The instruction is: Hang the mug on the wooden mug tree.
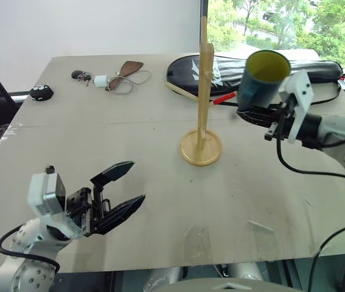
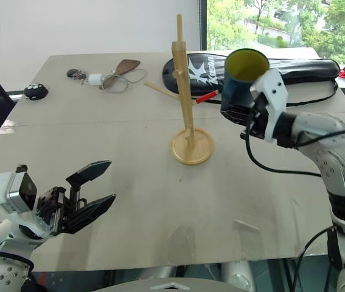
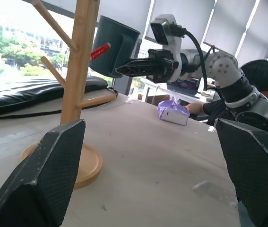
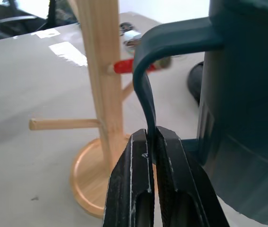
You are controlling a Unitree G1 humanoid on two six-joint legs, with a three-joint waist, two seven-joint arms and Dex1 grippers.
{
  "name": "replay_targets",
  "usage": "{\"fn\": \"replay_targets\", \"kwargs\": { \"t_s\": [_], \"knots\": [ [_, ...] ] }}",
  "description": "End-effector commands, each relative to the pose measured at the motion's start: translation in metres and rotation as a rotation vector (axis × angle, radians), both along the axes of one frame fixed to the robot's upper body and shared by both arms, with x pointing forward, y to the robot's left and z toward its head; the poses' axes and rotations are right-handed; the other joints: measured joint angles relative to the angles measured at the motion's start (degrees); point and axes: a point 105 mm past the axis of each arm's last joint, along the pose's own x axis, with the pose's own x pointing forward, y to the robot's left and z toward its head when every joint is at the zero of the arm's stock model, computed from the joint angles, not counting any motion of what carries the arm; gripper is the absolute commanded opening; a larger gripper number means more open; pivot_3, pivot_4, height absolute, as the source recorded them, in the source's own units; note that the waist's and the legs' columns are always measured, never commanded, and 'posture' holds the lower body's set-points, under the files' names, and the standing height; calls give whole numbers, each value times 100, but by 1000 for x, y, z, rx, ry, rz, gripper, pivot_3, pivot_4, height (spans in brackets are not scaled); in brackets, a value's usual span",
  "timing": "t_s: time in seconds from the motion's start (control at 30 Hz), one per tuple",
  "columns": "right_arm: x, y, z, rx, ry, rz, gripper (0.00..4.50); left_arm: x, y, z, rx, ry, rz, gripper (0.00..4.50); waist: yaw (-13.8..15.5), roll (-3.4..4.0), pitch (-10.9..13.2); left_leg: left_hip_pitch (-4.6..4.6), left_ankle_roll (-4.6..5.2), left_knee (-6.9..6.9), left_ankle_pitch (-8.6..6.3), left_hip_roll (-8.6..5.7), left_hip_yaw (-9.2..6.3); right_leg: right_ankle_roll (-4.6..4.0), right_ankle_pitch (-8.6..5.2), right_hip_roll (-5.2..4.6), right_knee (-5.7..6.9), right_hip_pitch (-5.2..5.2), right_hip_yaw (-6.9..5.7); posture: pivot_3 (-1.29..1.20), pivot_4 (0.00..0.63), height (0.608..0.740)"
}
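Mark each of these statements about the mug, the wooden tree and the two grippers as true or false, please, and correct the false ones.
1. The right gripper is shut on the handle of the mug. True.
2. The mug already hangs on a peg of the wooden mug tree. False: it is held in the air beside the tree, apart from the pegs.
3. The left gripper is open and holds nothing. True.
4. The mug tree lies on its side. False: it stands upright on its round base.
5. The mug is yellow inside. True.

Grey table (image 1: 69, 182); wooden mug tree (image 1: 202, 109); racket bag (image 1: 318, 70)
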Motion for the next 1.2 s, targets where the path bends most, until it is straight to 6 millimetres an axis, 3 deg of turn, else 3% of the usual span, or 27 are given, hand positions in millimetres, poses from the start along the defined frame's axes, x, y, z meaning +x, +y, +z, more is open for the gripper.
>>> {"fn": "replay_targets", "kwargs": {
  "t_s": [0.03, 0.3, 0.67, 0.83, 0.93, 1.1, 1.2],
  "knots": [
    [0, 5, 6, -25, -2, 53, 55, -10, -8, 13, -7, -74, 12, 4500, -10, -1, -1, -23, 0, 7, 0, 0, -6, 0, 1, -1, 0, -17, -9, 0, 150, 740],
    [2, 16, 3, -69, 47, 134, 55, -12, -16, 15, -9, -91, 63, 4500, -72, -1, -1, -34, 0, 12, 0, -2, -7, 0, 1, -3, 2, -23, -13, 0, 150, 740],
    [6, 25, 1, -135, 27, 172, 55, -12, -12, 15, -20, -87, 109, 4500, -84, -2, -2, -34, 0, 13, 0, -2, -5, 0, 2, -3, 6, -27, -11, 0, 150, 740],
    [6, 21, 6, -147, -19, 147, 2167, -11, -11, 11, -22, -74, 107, 4500, -72, -2, -2, -39, 0, 13, 0, -3, -5, 0, 2, -4, 4, -30, -11, 0, 150, 740],
    [3, 15, 12, -124, -43, 123, 3721, -10, -12, 10, -23, -70, 103, 4500, -66, -2, -2, -39, 0, 14, 0, -3, -7, 0, 2, -4, 6, -29, -13, 0, 150, 740],
    [-20, -2, 28, -17, -52, 149, 3721, -7, -11, 7, -15, -54, 109, 4500, -59, -2, -2, -41, 0, 15, 0, -4, -7, 0, 2, -5, 5, -30, -14, 0, 150, 740],
    [-39, -12, 27, 30, -49, 177, 3721, -4, -8, 1, 13, -9, 132, 4500, -63, -5, -4, -41, 0, 14, 0, -4, -6, 0, 2, -4, 5, -30, -12, 0, 150, 740]
  ]
}}
